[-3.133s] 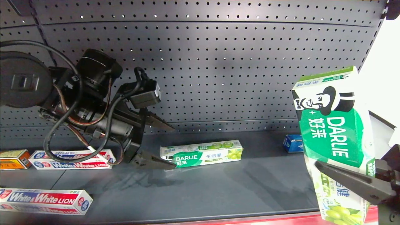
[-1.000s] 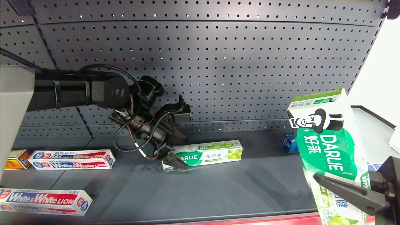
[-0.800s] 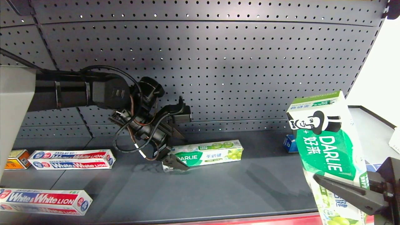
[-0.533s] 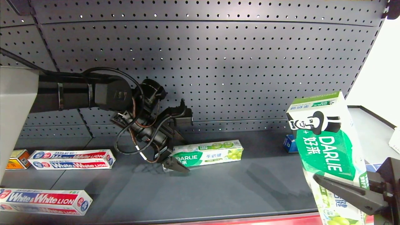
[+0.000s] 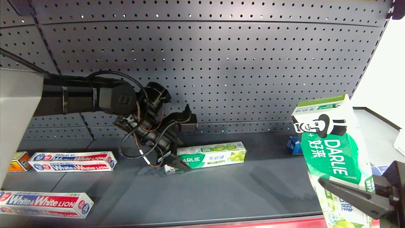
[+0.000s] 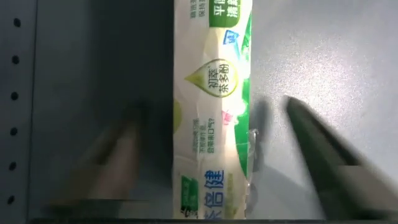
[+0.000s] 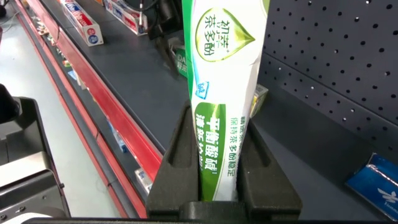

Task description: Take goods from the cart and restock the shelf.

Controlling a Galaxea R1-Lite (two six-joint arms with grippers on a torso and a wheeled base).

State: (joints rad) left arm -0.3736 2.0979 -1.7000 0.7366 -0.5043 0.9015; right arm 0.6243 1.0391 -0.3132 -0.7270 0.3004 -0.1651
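Note:
A green toothpaste box [image 5: 210, 155] lies flat on the grey shelf [image 5: 221, 190], near the back. My left gripper [image 5: 181, 156] is open at the box's left end, with one finger on each side of it. In the left wrist view the same box [image 6: 211, 93] runs between the two spread fingers [image 6: 329, 162], and there is a gap on each side. At the right front, my right gripper [image 5: 348, 193] is shut on a second green toothpaste box [image 5: 332, 148], held upright and tilted a little. The right wrist view shows that box [image 7: 224, 62] clamped in the right gripper [image 7: 214, 155].
Two white-and-red toothpaste boxes [image 5: 72, 161] [image 5: 44, 202] and an orange box [image 5: 17, 161] lie at the shelf's left. A small blue box [image 5: 295, 145] sits at the back right. A pegboard wall [image 5: 221, 79] closes the back. A red strip [image 5: 253, 222] edges the shelf front.
My left arm has reached right and down, bringing its open fingers around the left end of the lying box. The right gripper's box has sunk slightly.

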